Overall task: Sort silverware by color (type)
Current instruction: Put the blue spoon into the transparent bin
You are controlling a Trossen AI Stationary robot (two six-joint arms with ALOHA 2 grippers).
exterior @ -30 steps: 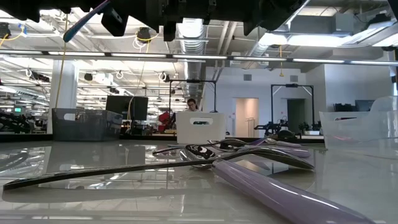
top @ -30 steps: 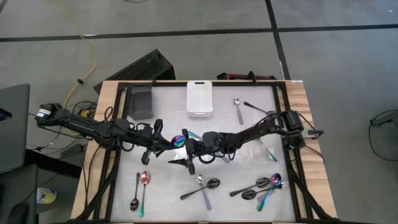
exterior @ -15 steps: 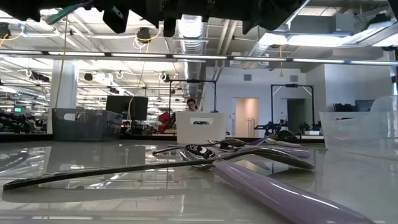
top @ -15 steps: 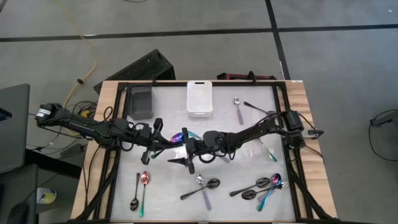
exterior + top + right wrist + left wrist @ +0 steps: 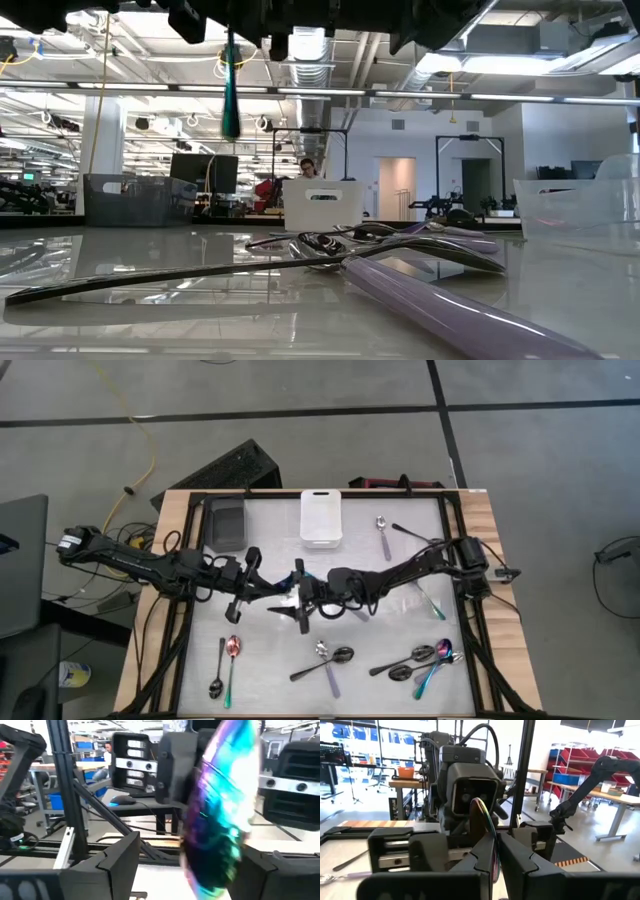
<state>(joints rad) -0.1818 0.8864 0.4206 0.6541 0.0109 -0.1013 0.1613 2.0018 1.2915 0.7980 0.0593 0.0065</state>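
Above the middle of the table, my left gripper [image 5: 268,592] is shut on a rainbow spoon [image 5: 483,818]. The spoon's purple-blue bowl [image 5: 220,810] stands up edge-on and its teal handle [image 5: 230,90] hangs down. My right gripper [image 5: 300,600] faces it from the right, open, with one finger [image 5: 122,855] on each side of the bowl and apart from it. Other silver, black and rainbow spoons lie flat on the table. My left gripper pinches the spoon between its two fingers, by the edge of the bowl [image 5: 494,862]. The fingers come level from the table's left and lie across the spoon. The spoon is lifted clear of the table and stands nearly upright, bowl between the fingertips and handle below.
A dark bin [image 5: 226,522] and a white bin [image 5: 321,518] stand at the far edge. Loose spoons lie at the far right [image 5: 384,535], near left [image 5: 225,665], near centre [image 5: 330,658] and near right [image 5: 420,660]. The bare mat between them is free.
My left gripper has tipped and rolled a little in place, still shut on the spoon. The spoon has turned from lying flat, bowl up, to standing edge-on. Its teal handle has swung from slanting out sideways to hanging straight down.
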